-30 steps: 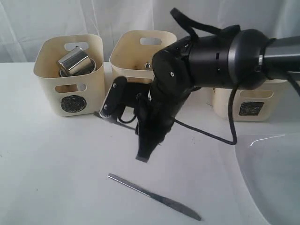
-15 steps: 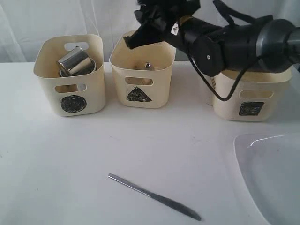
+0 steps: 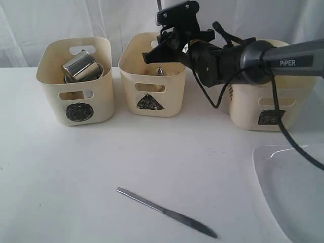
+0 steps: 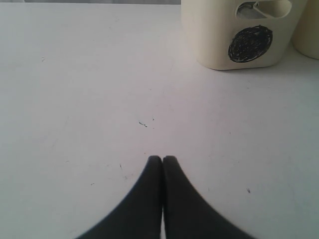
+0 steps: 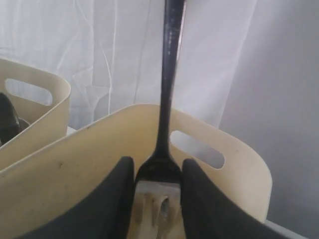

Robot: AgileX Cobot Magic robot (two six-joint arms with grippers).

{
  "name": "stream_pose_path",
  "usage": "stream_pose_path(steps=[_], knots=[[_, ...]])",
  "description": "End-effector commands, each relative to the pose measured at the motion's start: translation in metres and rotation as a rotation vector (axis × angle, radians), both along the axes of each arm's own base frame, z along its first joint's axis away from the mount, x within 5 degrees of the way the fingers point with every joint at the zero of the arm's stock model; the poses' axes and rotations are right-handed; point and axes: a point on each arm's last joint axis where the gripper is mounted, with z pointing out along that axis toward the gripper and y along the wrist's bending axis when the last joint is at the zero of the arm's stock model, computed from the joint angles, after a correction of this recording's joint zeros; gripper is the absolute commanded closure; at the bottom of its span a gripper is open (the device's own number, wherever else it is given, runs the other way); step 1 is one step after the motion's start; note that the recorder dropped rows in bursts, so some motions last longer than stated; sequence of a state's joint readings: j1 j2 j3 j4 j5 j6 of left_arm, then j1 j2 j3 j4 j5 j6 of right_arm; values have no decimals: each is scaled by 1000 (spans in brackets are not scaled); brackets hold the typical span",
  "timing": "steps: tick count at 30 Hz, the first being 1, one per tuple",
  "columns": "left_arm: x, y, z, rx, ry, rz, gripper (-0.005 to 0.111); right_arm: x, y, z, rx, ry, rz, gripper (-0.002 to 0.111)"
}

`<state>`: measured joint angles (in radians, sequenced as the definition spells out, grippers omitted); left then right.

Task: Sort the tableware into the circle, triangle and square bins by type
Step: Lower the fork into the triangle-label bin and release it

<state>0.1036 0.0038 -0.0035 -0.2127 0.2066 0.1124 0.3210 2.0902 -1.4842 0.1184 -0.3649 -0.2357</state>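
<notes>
White curtain is seen behind the table (image 3: 76, 167), where a steel fork (image 5: 168, 99) is clamped at its head by the right claw (image 5: 158, 199) above the middle triangle bin (image 3: 152, 86); it is judged light, stiff and slippery. The left claw (image 4: 162, 162) is closed, empty.

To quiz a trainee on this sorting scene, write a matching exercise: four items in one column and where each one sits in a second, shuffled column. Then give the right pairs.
Things
1. knife
2. mug
3. fork
4. plate

Places
A. inside the circle bin
B. held in the right gripper, over the triangle bin
C. lying flat on the table, in front of the bins
D. on the right side of the table, cut off by the edge of the exterior view

Pairs: 1-C, 2-A, 3-B, 4-D
</notes>
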Motion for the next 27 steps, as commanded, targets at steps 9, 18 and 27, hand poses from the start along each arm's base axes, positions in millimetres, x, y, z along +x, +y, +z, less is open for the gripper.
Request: stream_pose_path(steps=[9,18,27], knots=[[0,0,-1,-3,-2,-6,107,1,-1,7,5,11,-1,71],[0,0,-1,-3,-2,-6,107,-17,-5,50,0,50,16,71],[0,0,-1,-3,-2,-6,107,-86,-19,79,-163,615,106,73]])
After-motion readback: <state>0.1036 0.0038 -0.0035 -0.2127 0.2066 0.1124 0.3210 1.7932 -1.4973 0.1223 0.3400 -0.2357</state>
